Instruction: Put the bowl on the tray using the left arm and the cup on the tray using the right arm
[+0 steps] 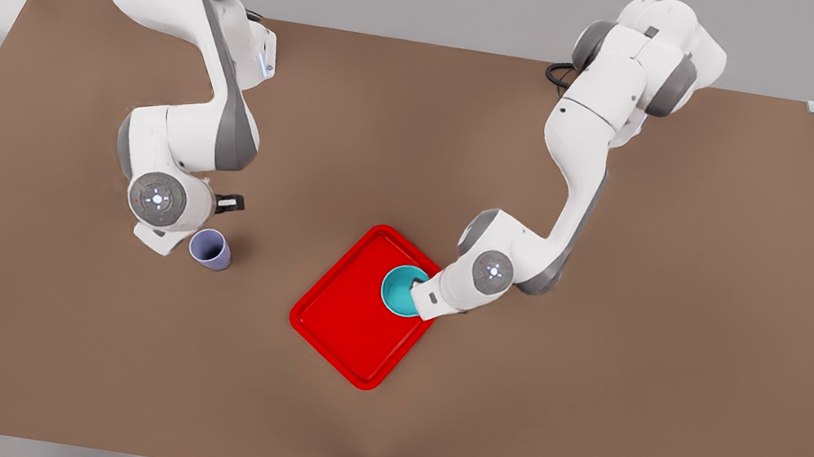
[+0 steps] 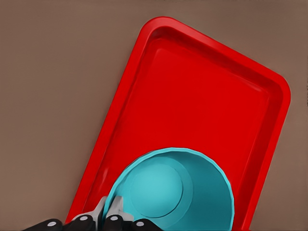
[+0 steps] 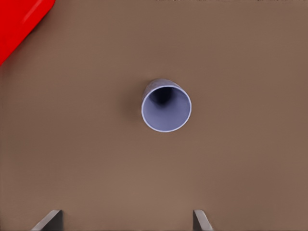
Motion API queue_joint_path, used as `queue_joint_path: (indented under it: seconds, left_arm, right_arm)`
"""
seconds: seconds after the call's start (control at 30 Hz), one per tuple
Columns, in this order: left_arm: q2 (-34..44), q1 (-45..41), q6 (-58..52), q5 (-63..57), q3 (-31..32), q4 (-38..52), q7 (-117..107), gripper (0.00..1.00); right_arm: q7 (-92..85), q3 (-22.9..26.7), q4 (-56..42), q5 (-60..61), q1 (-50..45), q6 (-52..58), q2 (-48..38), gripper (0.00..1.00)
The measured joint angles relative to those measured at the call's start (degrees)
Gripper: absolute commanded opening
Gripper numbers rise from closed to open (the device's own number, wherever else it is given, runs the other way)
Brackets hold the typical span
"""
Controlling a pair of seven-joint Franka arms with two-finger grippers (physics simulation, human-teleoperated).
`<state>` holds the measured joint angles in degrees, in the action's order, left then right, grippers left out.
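Left gripper [image 2: 109, 215] jaws clamped on rim of small round teal bowl [image 1: 403, 290], bowl over glossy red rectangular tray [image 1: 350, 318], near its edge. Right gripper [image 3: 127, 219] jaws apart, above pale lavender tumbler cup [image 1: 211, 249]; cup upright on brown worktop [image 1: 597, 376], well apart from tray.

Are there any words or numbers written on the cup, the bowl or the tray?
None: no words, numbers or labels can be read.
The red tray, the teal bowl and the lavender cup are all plain.
The round caps on the arms carry small marks, too small to read.
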<state>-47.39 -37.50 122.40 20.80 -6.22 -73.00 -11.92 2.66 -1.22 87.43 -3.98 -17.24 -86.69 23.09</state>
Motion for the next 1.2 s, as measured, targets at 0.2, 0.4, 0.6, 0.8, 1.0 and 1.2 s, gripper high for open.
queue_joint_path:
  seconds: [0.2,0.4,0.6,0.8,1.0,1.2]
  left_arm:
    - [0.71,0.12,-0.19,-0.83,0.26,-1.01,-7.92,1.00]
    - [15.29,1.72,-24.52,-3.02,-27.33,7.23,-6.48,1.00]
    - [30.31,21.78,-36.30,-13.62,-1.95,-0.82,-3.12,1.00]
    - [30.20,22.66,-40.00,-15.91,-1.30,-1.46,-1.03,1.00]
    - [29.93,22.58,-41.49,-14.31,-1.14,-1.47,0.47,1.00]
    - [29.92,22.60,-42.17,-13.92,-1.17,-1.47,1.55,1.00]
  right_arm:
    - [4.49,0.94,7.61,2.54,-1.06,-13.97,4.95,1.00]
    - [6.30,3.11,24.07,2.99,0.04,-29.41,-3.39,1.00]
    - [6.79,4.61,28.14,3.09,-0.11,-36.55,-5.38,1.00]
    - [7.35,4.71,28.01,3.30,-0.16,-40.35,-3.80,1.00]
    - [7.81,4.73,28.00,3.35,-0.55,-42.28,-1.40,1.00]
    - [8.14,5.42,27.87,3.36,-0.97,-43.44,1.57,1.00]
